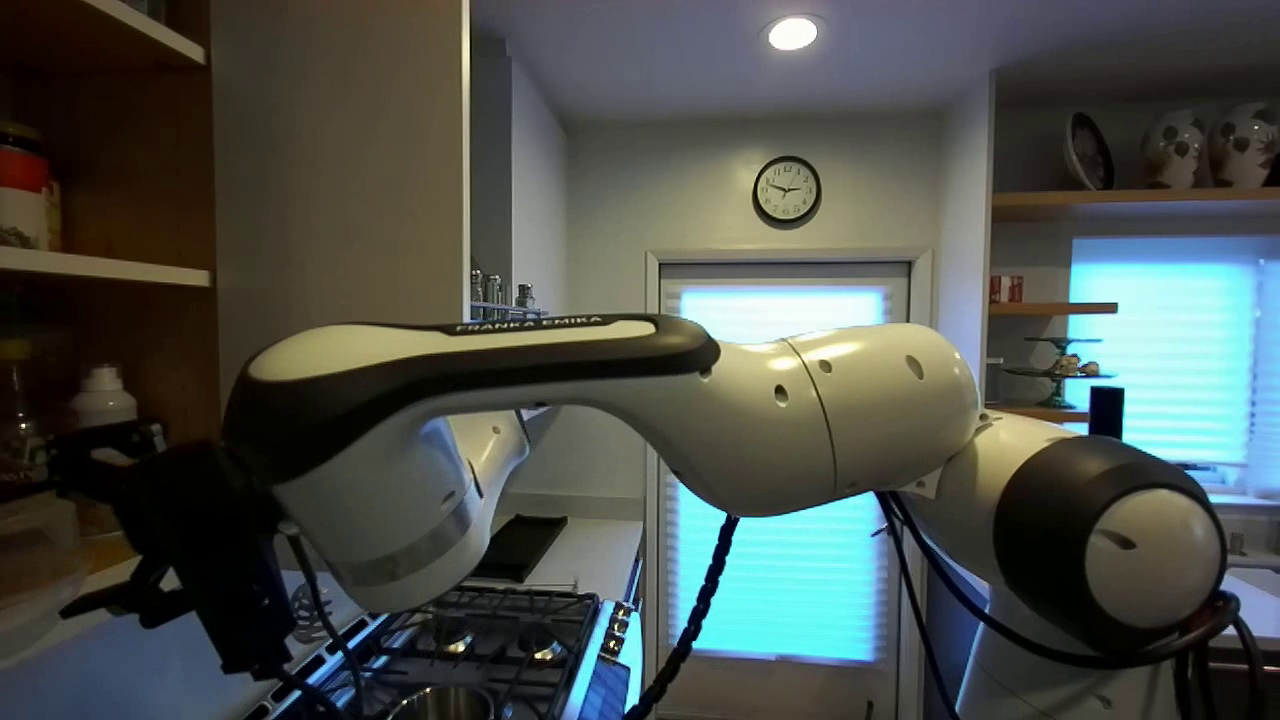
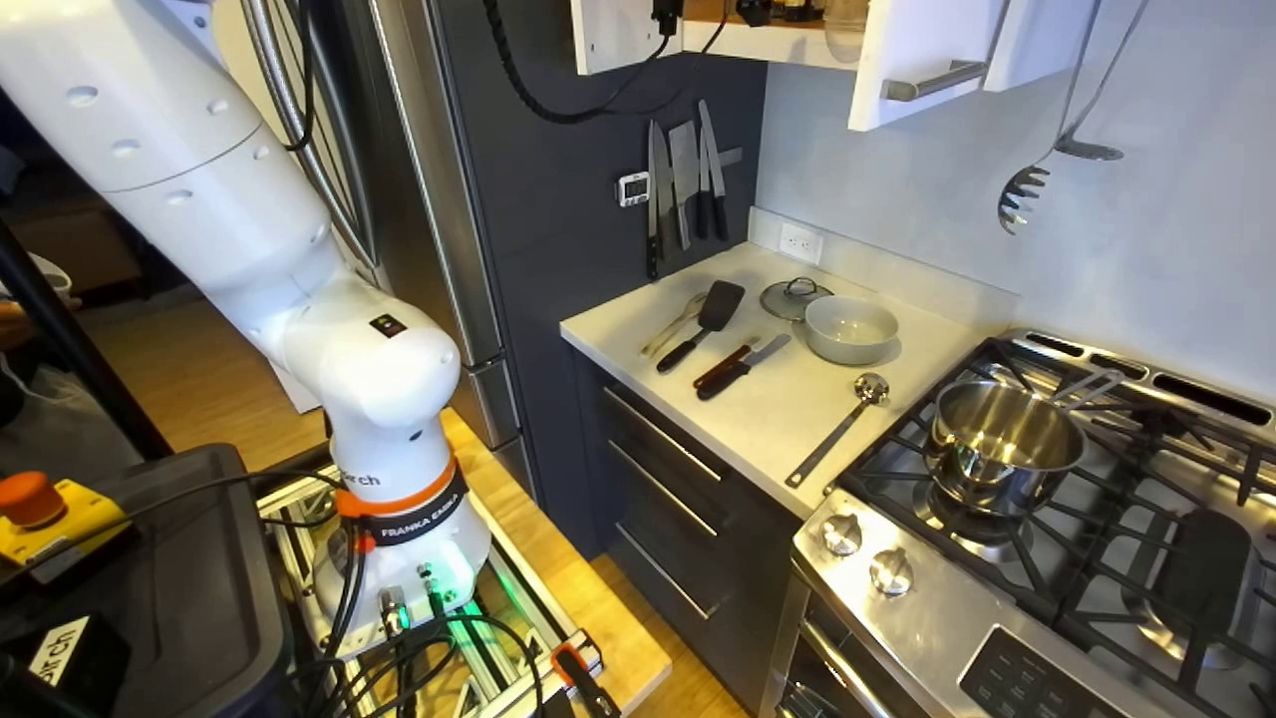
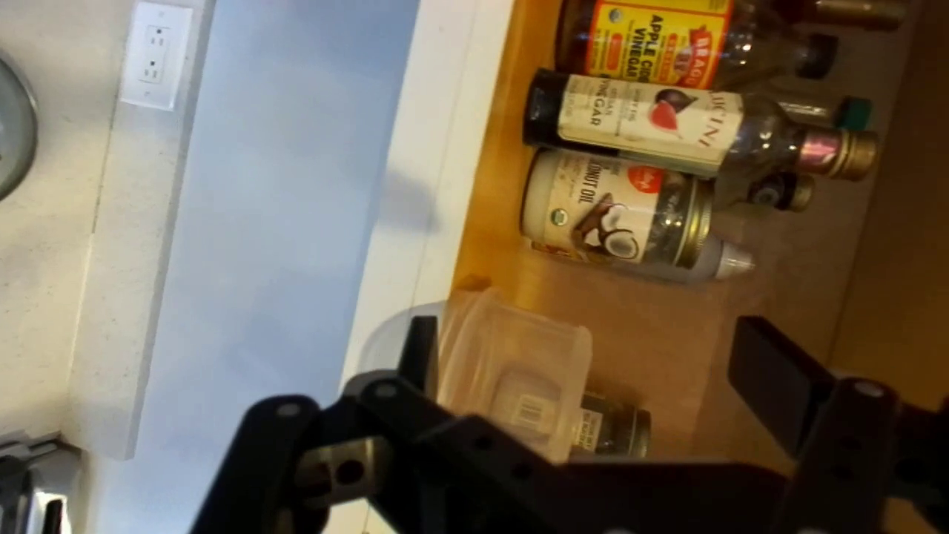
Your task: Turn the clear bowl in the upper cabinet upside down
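Note:
The clear bowl (image 3: 519,348) is a translucent plastic container on a shelf of the upper cabinet (image 3: 637,311). Its layered, wider edge lies at the shelf front and overlaps the front board; its rounded, narrower end is on the side where the bottle caps point. It also shows in both exterior views (image 1: 35,565) (image 2: 845,38). My gripper (image 3: 597,363) is open and empty before it. In the wrist view the left finger overlaps the bowl's layered edge; the right finger is well apart from its rounded end. The gripper linkage hides the bowl's lower part in that view.
A coconut oil jar (image 3: 615,211) and bottles (image 3: 652,126) stand beside the bowl; a dark jar (image 3: 612,426) is behind it. Another shelf (image 1: 100,266) is above. A cabinet door (image 2: 927,60) stands open. A counter (image 2: 638,359) and a stove with a pot (image 2: 1007,439) are below.

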{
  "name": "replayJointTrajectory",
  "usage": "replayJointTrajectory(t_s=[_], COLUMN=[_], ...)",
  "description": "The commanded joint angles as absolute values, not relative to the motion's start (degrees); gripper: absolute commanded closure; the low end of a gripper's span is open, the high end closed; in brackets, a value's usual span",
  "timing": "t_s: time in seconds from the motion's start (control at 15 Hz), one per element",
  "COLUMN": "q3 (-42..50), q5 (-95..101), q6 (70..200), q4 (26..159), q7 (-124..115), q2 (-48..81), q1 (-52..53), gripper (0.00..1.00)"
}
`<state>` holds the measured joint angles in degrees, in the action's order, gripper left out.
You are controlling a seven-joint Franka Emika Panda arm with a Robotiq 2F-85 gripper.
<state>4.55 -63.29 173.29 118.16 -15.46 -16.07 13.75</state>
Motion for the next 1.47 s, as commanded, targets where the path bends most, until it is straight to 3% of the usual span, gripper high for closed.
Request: replayJointTrajectory(t_s=[0.0,0.8,1.4], q3=[8.21,9.16,8.30], q5=[-71.16,-74.12,-66.60], q6=[172.63,169.68,177.81], q4=[114.26,113.00,109.11], q7=[-8.62,-2.68,-10.10], q2=[-13.73,-12.17,-3.52], q1=[16.88,17.09,16.00], gripper=[0.00,0.00,0.00])
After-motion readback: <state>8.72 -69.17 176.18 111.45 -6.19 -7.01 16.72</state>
